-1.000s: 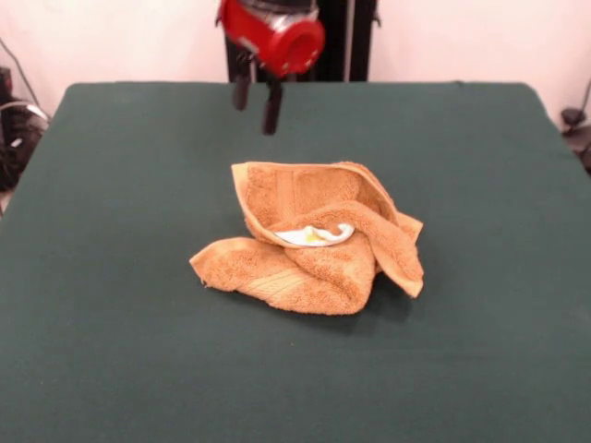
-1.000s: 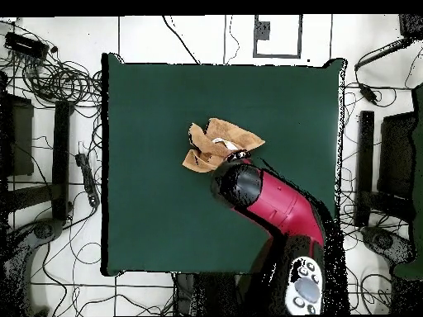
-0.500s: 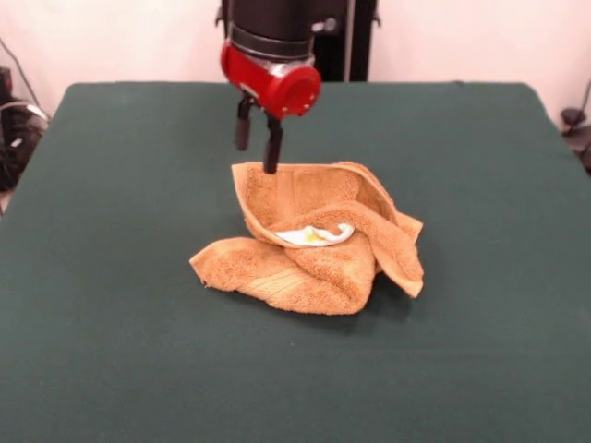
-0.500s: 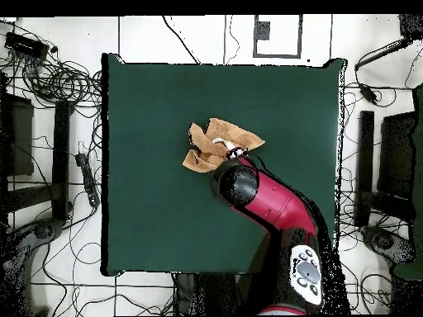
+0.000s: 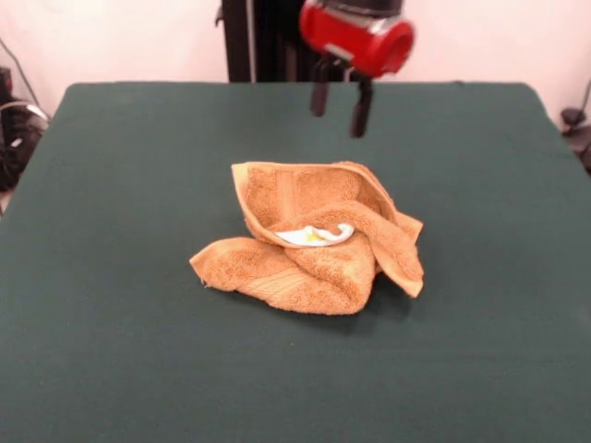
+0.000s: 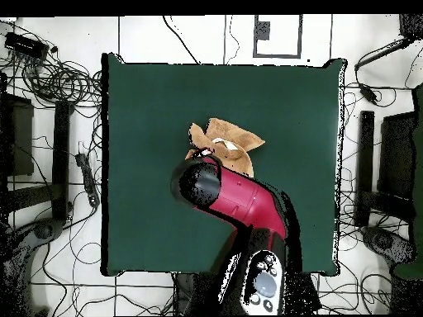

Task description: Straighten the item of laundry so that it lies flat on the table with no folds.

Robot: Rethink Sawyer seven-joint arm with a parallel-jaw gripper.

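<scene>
The item of laundry [image 5: 314,242] is an orange-tan towel lying crumpled in a heap near the middle of the green table [image 5: 120,277]. Its folds overlap and a small white label [image 5: 316,236] shows in the centre. My gripper [image 5: 339,105] hangs above the table just beyond the towel's far right part, clear of the cloth. It is open with nothing between its two dark fingers [image 5: 359,111]. In the overhead view the red arm [image 6: 235,194] covers the gripper and the near part of the towel [image 6: 234,135].
The table [image 6: 149,99] extends well past the towel on every side. Cables [image 6: 58,78] and dark stands [image 6: 62,157] lie on the floor around it. The black pedestal column [image 5: 268,41] rises behind the far edge.
The gripper was high above the towel's far left part; it has swung to the right in the front view. The towel's shape is unchanged.
</scene>
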